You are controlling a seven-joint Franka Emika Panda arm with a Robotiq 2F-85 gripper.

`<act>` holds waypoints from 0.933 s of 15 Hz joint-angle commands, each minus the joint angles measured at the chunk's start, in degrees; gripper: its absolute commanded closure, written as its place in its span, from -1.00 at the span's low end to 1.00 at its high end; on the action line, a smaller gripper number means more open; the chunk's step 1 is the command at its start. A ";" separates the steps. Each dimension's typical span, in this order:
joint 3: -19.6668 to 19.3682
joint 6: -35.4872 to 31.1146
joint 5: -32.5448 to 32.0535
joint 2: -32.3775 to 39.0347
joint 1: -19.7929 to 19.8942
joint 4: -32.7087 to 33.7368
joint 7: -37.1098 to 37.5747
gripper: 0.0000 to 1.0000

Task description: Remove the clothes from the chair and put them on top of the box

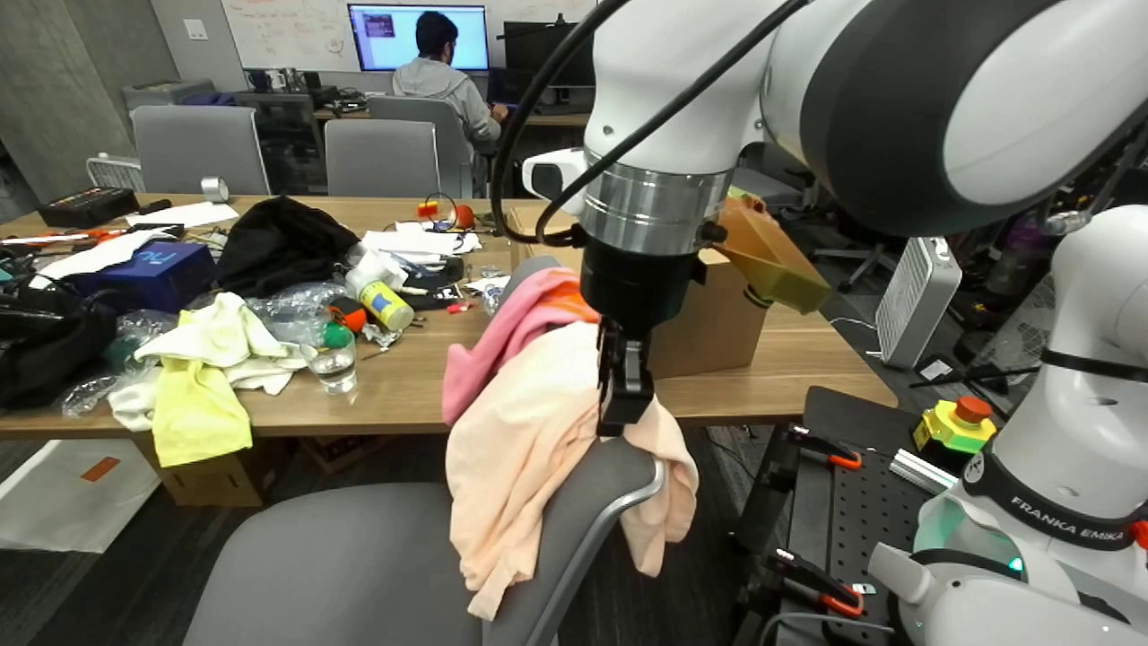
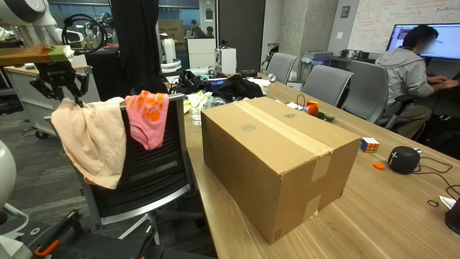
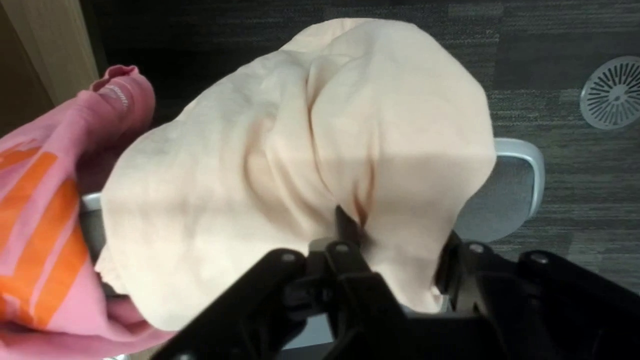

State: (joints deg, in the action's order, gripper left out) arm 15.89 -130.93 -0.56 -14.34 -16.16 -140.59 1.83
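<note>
Clothes (image 2: pixel 115 122) are two in number: one peach cloth (image 2: pixel 90 140) and one pink garment (image 2: pixel 149 120) with orange print. Both hang over the back of one chair (image 1: pixel 341 565), which stands at the near long edge of the desk (image 1: pixel 807 377), as an exterior view shows. The pink piece is nearer to this edge; the peach piece is just beside it, farther out. One gripper (image 3: pixel 395 240) is just over the peach cloth: its two fingers stand spread, with the fabric visible in the gap between them. Whether both fingertips touch the fabric, I cannot tell. On the desk stands one big cardboard box (image 2: pixel 280 151), along the same near edge and toward its right corner. Between this box and the far long edge I count one puzzle cube (image 2: pixel 370 145), one black speaker (image 2: pixel 404 160) and one orange disc (image 2: pixel 378 166). Leftward from the chair, one yellow cloth (image 1: pixel 202 413) hangs partly over the near edge, and one clear glass (image 1: pixel 332 370) stands near this edge. Beyond the far edge are three grey chairs (image 1: pixel 381 160); one person (image 1: pixel 448 90) sits in one of them.
</note>
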 commanded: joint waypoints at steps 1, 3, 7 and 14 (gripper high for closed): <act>-0.42 0.61 0.26 -1.65 0.35 1.12 0.42 0.79; -1.16 1.98 0.84 -3.06 0.59 2.25 0.14 0.88; -3.24 4.13 1.57 -6.07 1.71 5.36 0.12 0.83; -6.31 8.21 0.35 -8.47 6.13 13.80 1.66 0.83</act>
State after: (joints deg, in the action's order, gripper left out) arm 10.25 -125.67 -0.08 -22.66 -11.83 -131.57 2.34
